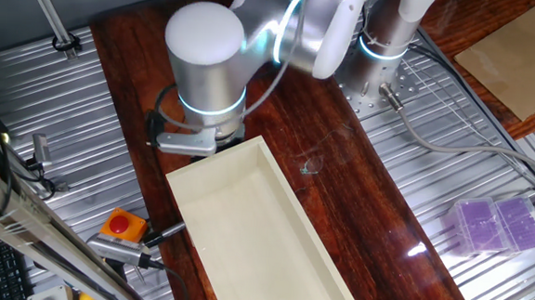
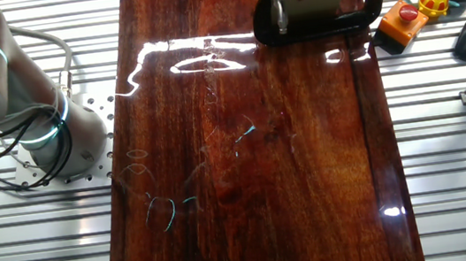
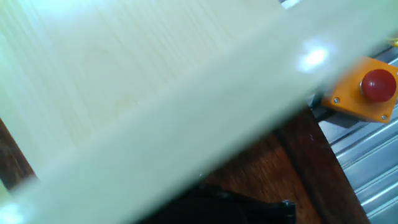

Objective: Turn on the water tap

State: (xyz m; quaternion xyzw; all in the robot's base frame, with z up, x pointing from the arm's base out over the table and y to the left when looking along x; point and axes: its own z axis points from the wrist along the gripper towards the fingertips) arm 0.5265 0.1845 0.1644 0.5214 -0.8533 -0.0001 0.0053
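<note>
We see no tap clearly; black C-clamp [image 2: 317, 15] at table edge, contents unresolved. Gripper seen; we cannot tell jaw state.

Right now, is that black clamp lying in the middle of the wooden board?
No, the black C-clamp lies at the far edge of the wooden board, next to the orange button box.

A long dark red wooden counter [image 2: 309, 166] is shiny, and bright light makes white spots near its far edge and its near right corner. Silver metal tables [image 2: 460, 165] with long grooves sit along both long edges. Past one corner there is a pale brown board [image 1: 525, 54] on another wooden tabletop.
</note>
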